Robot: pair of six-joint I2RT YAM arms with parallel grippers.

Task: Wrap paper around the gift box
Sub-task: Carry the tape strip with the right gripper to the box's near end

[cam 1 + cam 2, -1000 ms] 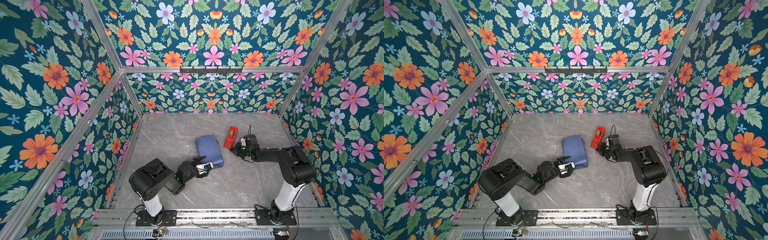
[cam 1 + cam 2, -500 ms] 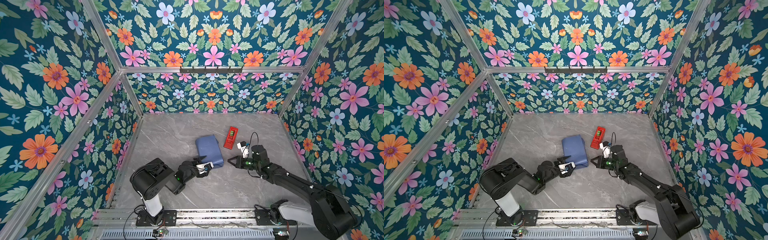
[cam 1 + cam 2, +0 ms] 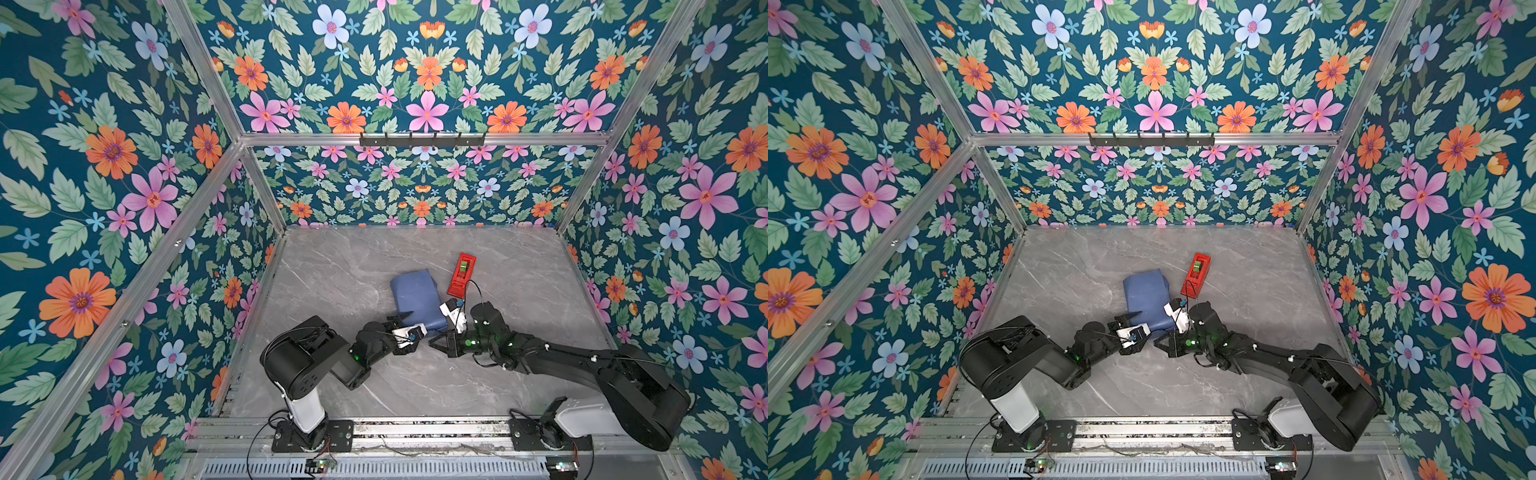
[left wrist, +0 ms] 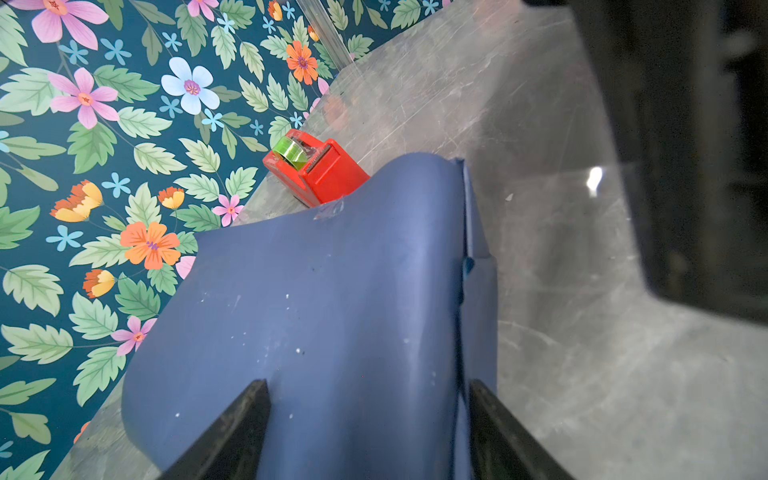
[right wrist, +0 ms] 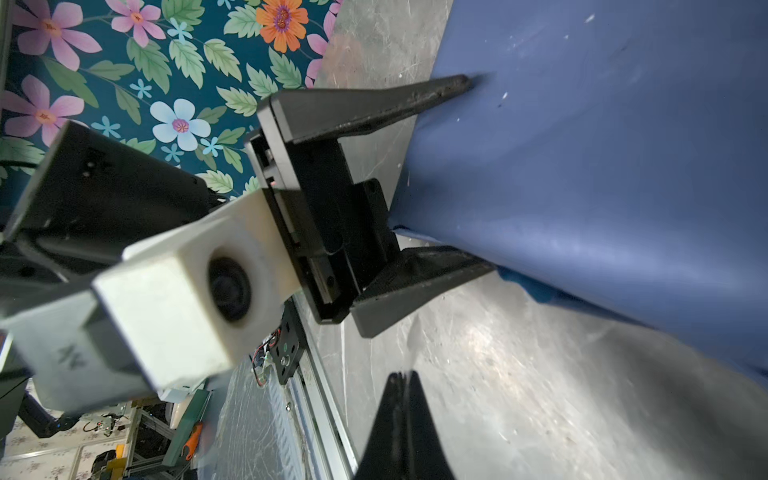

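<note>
Grey marble tabletop (image 3: pixel 332 270) inside flowered walls (image 3: pixel 104 166); reaching in from 6 o'clock, right arm (image 3: pixel 582 361) stretched low toward the middle, left arm (image 3: pixel 307 357) folded short at 7 o'clock; near centre in both top views, slate-blue paper (image 3: pixel 415 297) wrapped round a box-shaped bulk, lying flat, long side running 12 to 6 o'clock; gift box itself out of sight under that paper; sliver of lighter blue showing at a seam in the left wrist view; just beside the paper at 2 o'clock, red tape dispenser (image 3: pixel 461 274) carrying a green roll, whether touching the paper not clear; at the paper's 6 o'clock end, left gripper (image 4: pixel 368 384) clamped wide on the paper, one finger pressed on top, the other under its edge next to the tabletop; at 5 o'clock of the paper, right gripper (image 3: pixel 431 341) pressed together and empty, tips pointing toward 9 o'clock, near the left gripper yet apart from it.
</note>
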